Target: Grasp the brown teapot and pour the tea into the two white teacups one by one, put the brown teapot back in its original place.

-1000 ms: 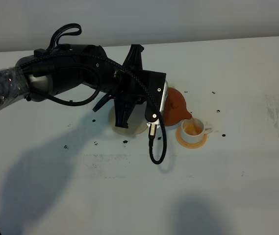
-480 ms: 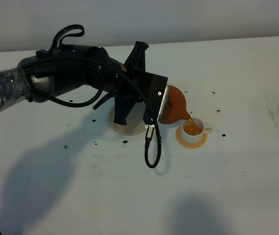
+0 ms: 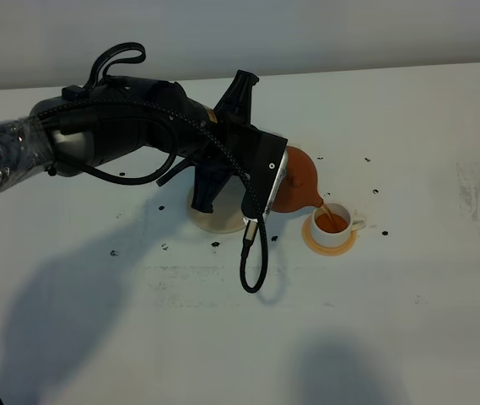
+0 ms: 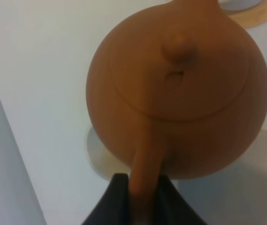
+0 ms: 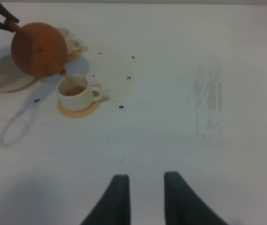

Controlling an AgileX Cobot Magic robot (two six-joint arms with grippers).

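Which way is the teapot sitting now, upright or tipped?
Tipped: the brown teapot leans spout-down over a white teacup, with tea streaming into it.

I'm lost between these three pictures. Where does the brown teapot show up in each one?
High camera: the brown teapot sits near the middle, tipped over a white cup.
Left wrist: it fills the picture, close up, handle in the left hand.
Right wrist: small and far off, pouring into that cup.
Shared landmark: the beige coaster beside it.

Robot lab bench — bare white tabletop (image 3: 391,337), scuffed, speckled; plain grey wall (image 3: 307,34); cabled black arm (image 3: 121,126).
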